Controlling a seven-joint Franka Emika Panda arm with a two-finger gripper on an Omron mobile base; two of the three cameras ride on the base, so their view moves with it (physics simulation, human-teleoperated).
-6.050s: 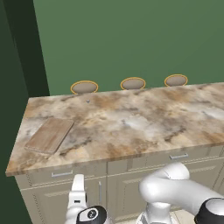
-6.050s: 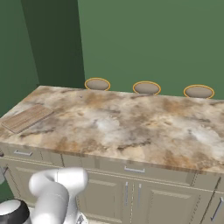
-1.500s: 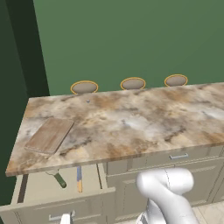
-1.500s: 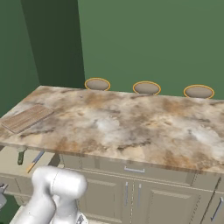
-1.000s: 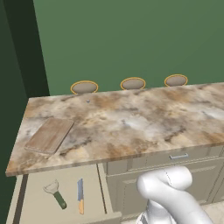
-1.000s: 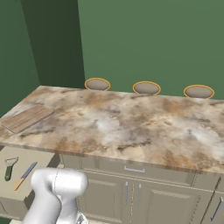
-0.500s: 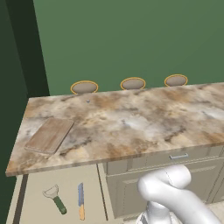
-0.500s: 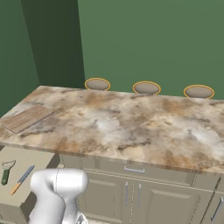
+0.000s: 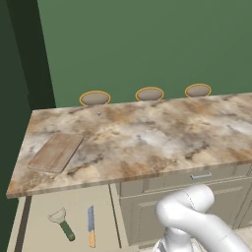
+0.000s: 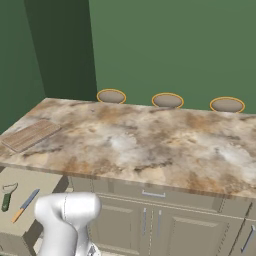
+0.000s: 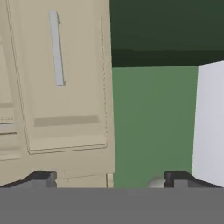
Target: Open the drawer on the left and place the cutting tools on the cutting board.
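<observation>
Compare with six seconds ago: the drawer [image 9: 69, 221] at the left end was shut, and you now see it pulled fully out below the worktop [image 9: 147, 142] edge. Over the last second and a half it has stayed in place, exposing both cutting tools complete.

The green-handled tool [image 9: 63, 224] lies left of the orange-handled knife [image 9: 91, 226] on the drawer floor, apart and roughly parallel; in the right base view they lie at [image 10: 7, 196] and [image 10: 25, 205].

The cutting board [image 9: 55, 151] lies flat on the left part of the worktop, bare.

The arm bends low in front of the cabinets. In the hand view the tool [image 11: 109, 177] faces a drawer front with a silver handle [image 11: 56, 48]; its fingertips [image 11: 41, 177] stand spread wide, holding nothing.
</observation>
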